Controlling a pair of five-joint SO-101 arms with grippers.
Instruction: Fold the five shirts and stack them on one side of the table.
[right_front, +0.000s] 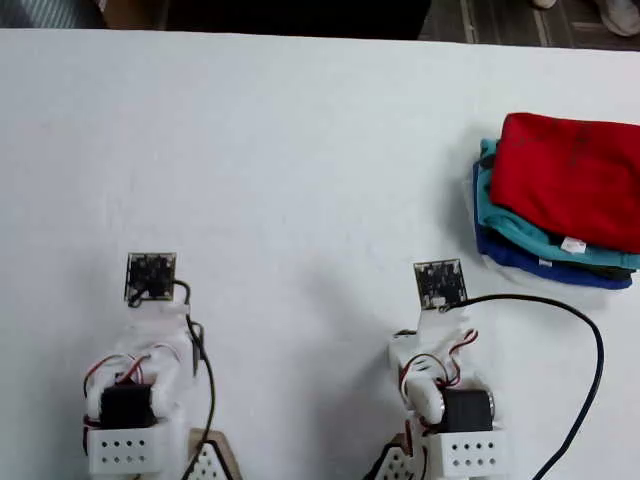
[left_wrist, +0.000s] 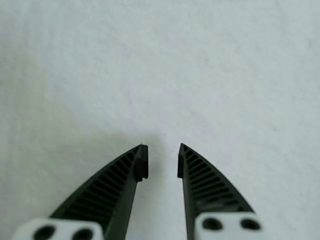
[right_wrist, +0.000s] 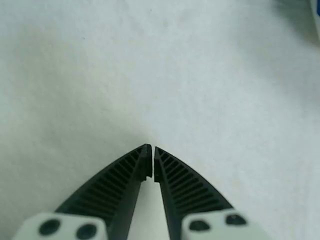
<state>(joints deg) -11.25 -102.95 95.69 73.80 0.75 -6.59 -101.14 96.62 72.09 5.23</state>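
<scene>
So the white worktop (right_front: 300, 150) takes up nearly the whole high view; it's just a plain pale surface from edge to edge.

Next biggest thing is the stack of shirts (right_front: 560, 200), sitting at the right edge of the frame, a bit above the middle; they're folded and piled up. The red shirt (right_front: 570, 175) is on top, the teal shirt (right_front: 510, 225) pokes out under it on the left and lower side, and the blue shirt (right_front: 530, 262) is lowest of the ones I can make out. There's also a thin dark strip between teal and blue, but I can't tell what that layer is. The stack is well apart from both arms.

The left arm (right_front: 135, 400) is at the lower left of the frame and the right arm (right_front: 440, 400) at the lower middle-right, both parked over bare worktop. A black cable (right_front: 590, 340) loops from the right arm out toward the lower right corner.

In the wrist views, the left end effector (left_wrist: 161, 150) has its fingers a little apart with nothing between them; the right end effector (right_wrist: 151, 150) has its tips pretty much together, also gripping nothing.

Smallest bit: a white tag (right_front: 573, 245) on the lower edge of the teal shirt.
</scene>
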